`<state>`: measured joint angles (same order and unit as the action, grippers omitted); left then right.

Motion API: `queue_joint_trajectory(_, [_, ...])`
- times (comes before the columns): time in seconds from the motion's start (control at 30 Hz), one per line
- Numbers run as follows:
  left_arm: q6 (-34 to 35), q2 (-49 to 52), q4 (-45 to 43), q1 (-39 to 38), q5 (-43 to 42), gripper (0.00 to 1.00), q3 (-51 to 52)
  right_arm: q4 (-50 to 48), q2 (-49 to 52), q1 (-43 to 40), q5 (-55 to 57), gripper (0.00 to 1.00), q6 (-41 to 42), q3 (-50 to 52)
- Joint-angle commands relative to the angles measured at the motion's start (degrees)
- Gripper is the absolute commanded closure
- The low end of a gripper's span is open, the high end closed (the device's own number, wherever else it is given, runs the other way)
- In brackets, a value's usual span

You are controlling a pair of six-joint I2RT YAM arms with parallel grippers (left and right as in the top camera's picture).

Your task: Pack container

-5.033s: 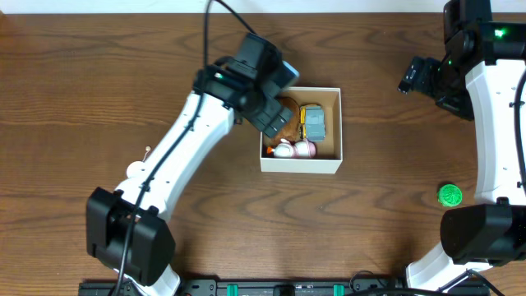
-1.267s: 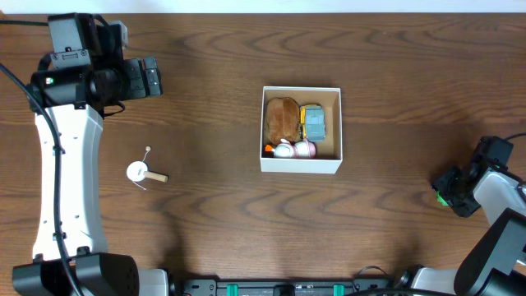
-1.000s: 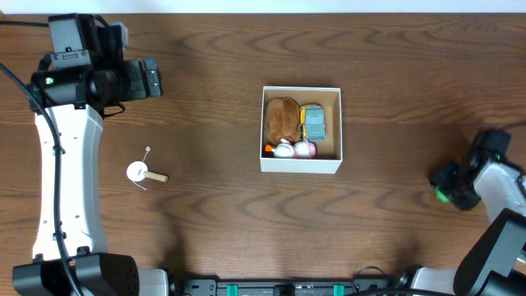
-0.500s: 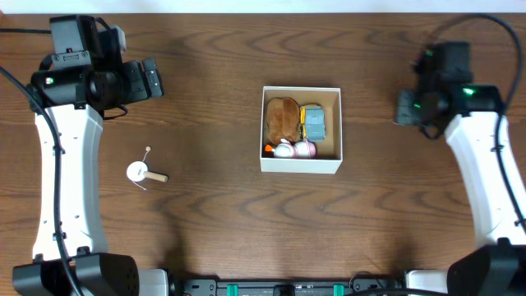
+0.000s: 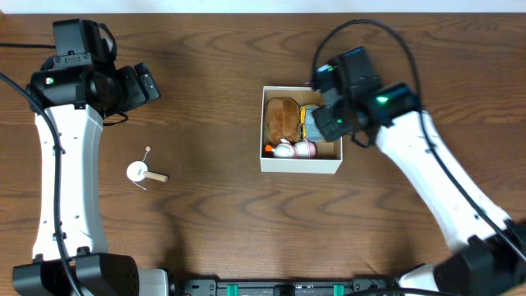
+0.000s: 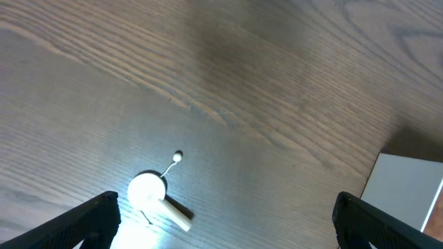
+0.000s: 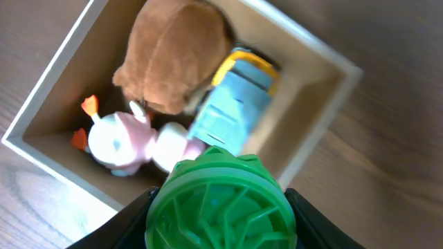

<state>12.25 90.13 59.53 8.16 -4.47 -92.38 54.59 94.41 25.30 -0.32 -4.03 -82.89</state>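
Note:
The container, a white-walled square box, sits mid-table holding a brown plush, a blue and yellow car and a pink and white toy. My right gripper hangs over the box's right side. In the right wrist view it is shut on a green ribbed round toy, above the container, plush and car. My left gripper stands open and empty far to the left.
A small white round toy with a short stick lies on the wood at the left, below my left gripper. The left wrist view shows it and a corner of the container.
My right arm has swung from the table's right edge up and across to above the container, carrying the green toy. The left arm has pulled back from the container to the far left.

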Motion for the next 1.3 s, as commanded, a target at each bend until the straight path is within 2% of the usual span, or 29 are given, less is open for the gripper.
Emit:
queue_joint_trajectory(0.0, [1.18, 0.09, 0.28, 0.17, 1.09, 0.02, -0.52, -1.18, 4.02, 1.64, -0.85, 0.96, -0.76, -0.74])
queue_joint_trajectory(0.1, [1.18, 0.09, 0.42, 0.17, 1.09, 0.02, -0.52, -1.62, 6.99, 2.45, -1.68, 0.96, -0.76, -0.74])
queue_joint_trajectory(0.17, [1.18, 0.09, 0.55, 0.17, 1.09, 0.02, -0.52, -2.27, 8.22, 2.84, -1.68, 0.92, -0.76, -0.74])
queue_joint_trajectory(0.2, [1.18, 0.09, 0.57, 0.17, 1.09, 0.02, -0.52, -2.97, 8.7, 3.04, -1.7, 0.87, -0.76, -0.74])
queue_joint_trajectory(0.23, [1.18, 0.09, 0.63, 0.17, 1.09, 0.02, -0.52, -3.5, 8.83, 3.23, -1.73, 0.78, -0.76, -0.74])
queue_joint_trajectory(0.3, [1.16, 0.09, 0.7, 0.17, 1.09, 0.02, -0.52, -4.46, 8.85, 3.54, -1.73, 0.7, -0.76, -0.74])
queue_joint_trajectory(0.33, [1.16, 0.09, 0.7, 0.17, 1.09, 0.02, -0.52, -4.79, 8.83, 3.65, -1.73, 0.57, -0.76, -0.74])
queue_joint_trajectory(0.37, [1.16, 0.09, 0.7, 0.17, 1.09, 0.02, -0.52, -5.03, 8.83, 3.78, -1.73, 0.36, -0.79, -0.74])
queue_joint_trajectory(0.5, [1.16, 0.09, 0.7, 0.17, 1.09, 0.02, -0.52, -4.61, 8.83, 3.82, -1.73, 0.05, -0.79, -0.74])
queue_joint_trajectory(0.53, [1.16, 0.09, 0.68, 0.17, 1.09, 0.02, -0.52, -4.24, 8.83, 3.8, -1.7, 0.02, -0.85, -0.74])
queue_joint_trajectory(0.77, [1.16, 0.09, 0.68, 0.17, 1.09, 0.02, -0.52, -4.13, 8.81, 3.54, -1.57, 0.01, -0.92, -0.74])
queue_joint_trajectory(0.9, [1.16, 0.09, 0.79, 0.17, 1.07, 0.02, -0.52, -4.13, 7.8, 1.57, -1.68, 0.01, 3.26, -1.73])
queue_joint_trajectory(1.13, [1.2, 0.09, 3.06, 0.17, -0.83, 0.02, -0.52, 4.63, 7.15, -9.18, -1.95, 0.01, 8.02, -14.58])
queue_joint_trajectory(1.17, [1.88, 0.11, 3.69, 0.2, -0.63, 0.02, -0.52, 6.03, 7.15, -11.15, -2.23, 0.01, 8.33, -16.46])
queue_joint_trajectory(1.27, [14.23, 0.11, 7.82, 0.85, 3.61, 0.02, 0.26, 9.62, 7.17, -17.31, -3.17, 0.01, 9.18, -20.94])
